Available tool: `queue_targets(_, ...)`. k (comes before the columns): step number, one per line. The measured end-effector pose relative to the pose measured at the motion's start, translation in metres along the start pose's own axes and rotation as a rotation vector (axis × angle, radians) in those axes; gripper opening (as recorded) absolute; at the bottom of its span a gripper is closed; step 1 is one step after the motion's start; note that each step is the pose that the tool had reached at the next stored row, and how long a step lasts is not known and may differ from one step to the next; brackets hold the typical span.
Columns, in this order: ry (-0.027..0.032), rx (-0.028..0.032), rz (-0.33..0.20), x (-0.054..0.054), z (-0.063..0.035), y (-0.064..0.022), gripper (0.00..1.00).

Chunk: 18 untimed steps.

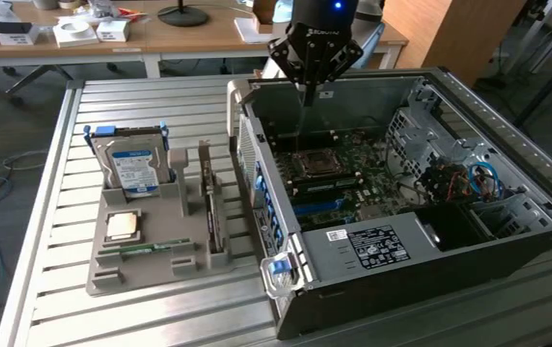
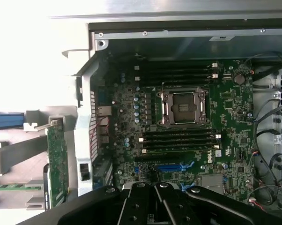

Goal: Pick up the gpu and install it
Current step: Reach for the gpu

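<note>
The gpu (image 1: 212,219) stands on its edge in a slot of the grey holder (image 1: 151,271), to the exterior view's left of the open computer case (image 1: 402,282). In the wrist view the gpu (image 2: 57,161) is a thin card with a metal bracket, just outside the case wall. My gripper (image 1: 304,91) hangs over the far part of the case, above the motherboard (image 1: 348,177), well away from the gpu. Its fingers (image 2: 150,192) are shut together with nothing between them, over the processor socket area of the motherboard (image 2: 178,136).
The holder also carries a silver hard drive (image 1: 134,165), a processor chip (image 1: 123,225) and a green memory stick (image 1: 146,250). Inside the case are the empty processor socket (image 2: 183,108), cables (image 1: 469,181) and drive bays. A desk with boxes (image 1: 74,32) stands behind.
</note>
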<state>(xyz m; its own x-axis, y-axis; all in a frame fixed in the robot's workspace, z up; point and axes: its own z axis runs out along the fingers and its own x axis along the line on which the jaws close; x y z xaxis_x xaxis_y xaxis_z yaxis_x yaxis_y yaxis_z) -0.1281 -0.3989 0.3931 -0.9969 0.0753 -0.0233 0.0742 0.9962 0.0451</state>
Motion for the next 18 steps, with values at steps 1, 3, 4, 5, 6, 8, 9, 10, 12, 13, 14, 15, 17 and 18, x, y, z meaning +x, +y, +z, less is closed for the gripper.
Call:
queue_targets(1,0.0000,0.0000,0.000,0.002,0.0000,-0.0002,0.11)
queue_targets(3,0.0000,0.0000,0.000,0.007,0.0000,-0.0005,0.11)
queue_targets(4,0.0000,0.0001,0.000,0.010,0.0001,-0.0007,0.11)
queue_targets(5,0.0000,0.0000,0.000,0.012,0.0001,-0.0009,0.11)
queue_targets(6,0.0000,0.0000,0.000,0.014,0.0002,-0.0011,0.11)
queue_targets(8,0.0000,0.0000,0.000,0.019,0.0003,-0.0014,0.11)
queue_targets(9,0.0000,0.0000,0.000,0.021,0.0004,-0.0016,0.11)
queue_targets(10,0.0000,0.0000,0.000,0.024,0.0004,-0.0019,0.11)
queue_targets(12,-0.0001,0.0000,0.000,0.030,0.0006,-0.0023,0.11)
queue_targets(13,0.0000,0.0000,0.000,0.033,0.0006,-0.0025,0.11)
queue_targets(14,0.0000,0.0000,0.000,0.036,0.0007,-0.0027,0.11)
queue_targets(15,0.0000,0.0000,0.000,0.039,0.0008,-0.0029,0.11)
queue_targets(17,0.0000,0.0000,0.000,0.045,0.0010,-0.0034,0.11)
queue_targets(18,0.0000,0.0000,0.000,0.049,0.0011,-0.0037,0.11)
